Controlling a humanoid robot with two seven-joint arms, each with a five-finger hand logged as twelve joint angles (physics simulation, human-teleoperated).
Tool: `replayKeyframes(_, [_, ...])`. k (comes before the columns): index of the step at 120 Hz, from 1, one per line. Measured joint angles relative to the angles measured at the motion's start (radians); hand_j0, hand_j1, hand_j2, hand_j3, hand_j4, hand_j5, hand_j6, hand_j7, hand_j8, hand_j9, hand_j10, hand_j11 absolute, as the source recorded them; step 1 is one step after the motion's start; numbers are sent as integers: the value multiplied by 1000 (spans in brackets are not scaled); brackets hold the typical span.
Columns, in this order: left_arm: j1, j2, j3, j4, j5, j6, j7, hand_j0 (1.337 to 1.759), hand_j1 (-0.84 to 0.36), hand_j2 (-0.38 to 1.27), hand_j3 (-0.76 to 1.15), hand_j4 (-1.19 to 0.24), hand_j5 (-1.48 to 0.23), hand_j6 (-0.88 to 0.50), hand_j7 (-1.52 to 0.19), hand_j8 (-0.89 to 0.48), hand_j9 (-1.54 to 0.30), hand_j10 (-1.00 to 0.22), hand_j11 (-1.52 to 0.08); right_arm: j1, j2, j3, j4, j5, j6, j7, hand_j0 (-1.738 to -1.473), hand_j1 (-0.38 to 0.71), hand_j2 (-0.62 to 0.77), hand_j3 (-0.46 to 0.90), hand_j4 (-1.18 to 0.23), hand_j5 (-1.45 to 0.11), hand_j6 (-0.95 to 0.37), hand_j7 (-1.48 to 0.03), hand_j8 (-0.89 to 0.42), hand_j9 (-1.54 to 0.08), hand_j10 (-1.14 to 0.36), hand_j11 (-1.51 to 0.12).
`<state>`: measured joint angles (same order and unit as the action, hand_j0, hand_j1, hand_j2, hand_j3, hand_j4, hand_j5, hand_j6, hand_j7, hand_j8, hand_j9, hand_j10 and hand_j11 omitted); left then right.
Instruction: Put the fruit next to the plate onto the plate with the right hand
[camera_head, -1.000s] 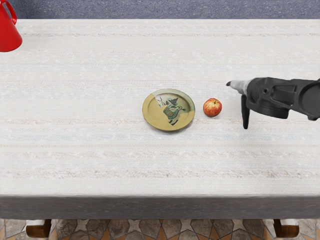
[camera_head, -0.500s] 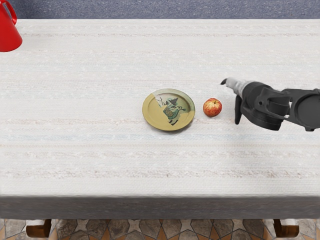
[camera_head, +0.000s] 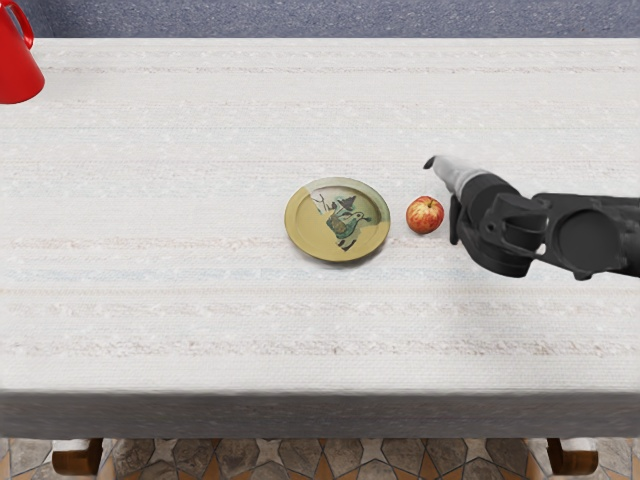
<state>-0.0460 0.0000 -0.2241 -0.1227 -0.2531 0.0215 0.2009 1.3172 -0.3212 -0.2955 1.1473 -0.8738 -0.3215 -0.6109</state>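
Head view: apple (camera_head: 425, 214) sits on table (camera_head: 200, 120), just right of plate (camera_head: 300, 215), not touching it. Right hand (camera_head: 480, 215) just beside apple, fingers spread, holding nothing. Judgement: approach only; grasp, lift, placement not yet done

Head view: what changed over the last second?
The dark right hand moved left across the table toward the small red apple. It is now close beside the apple's right side with a gap between them, its fingers open, and it has taken hold of nothing. The apple, the yellow bird-pattern plate and the red vessel at the top-left corner stayed put.
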Motion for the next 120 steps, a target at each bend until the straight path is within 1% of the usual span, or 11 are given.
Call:
replayKeyframes(24, [0,0,0,0,0,0,0,1658,349,0,0,0,0,-1,0,0,0,0,0,-7,29,1,-29,0,-1,0,-1658,-1,-56,0,-293,-378,-294,-378,-293,-378,-293,-378])
replayKeyframes(69, [0,0,0,0,0,0,0,1658,349,0,0,0,0,-1,0,-1,0,0,0,-19,54,1,-33,0,-12,0,-1658,85,-71,0,-365,-472,-366,-472,-365,-472,-364,-472])
replayKeyframes(94, [0,0,0,0,0,0,0,1658,349,0,0,0,0,-1,0,0,0,0,0,-18,65,0,-32,0,-13,0,-1657,155,-71,0,-430,-563,-433,-560,-431,-562,-431,-561])
replayKeyframes(104, [0,0,0,0,0,0,0,1658,349,0,0,0,0,-1,0,0,0,0,0,-20,66,1,-32,1,-13,0,-1657,207,-69,0,-476,-625,-479,-620,-477,-623,-477,-623])
replayKeyframes(109, [0,0,0,0,0,0,0,1658,349,0,0,0,0,-1,0,0,0,0,0,-20,67,1,-32,2,-13,0,-1656,228,-49,-1,-506,-661,-465,-658,-508,-659,-508,-659])
replayKeyframes(120, [0,0,0,0,0,0,0,1658,349,0,0,0,0,-1,0,0,0,0,0,-22,68,1,-32,2,-13,0,-1653,241,3,-1,-569,-735,-448,-736,-495,-740,-567,-740])
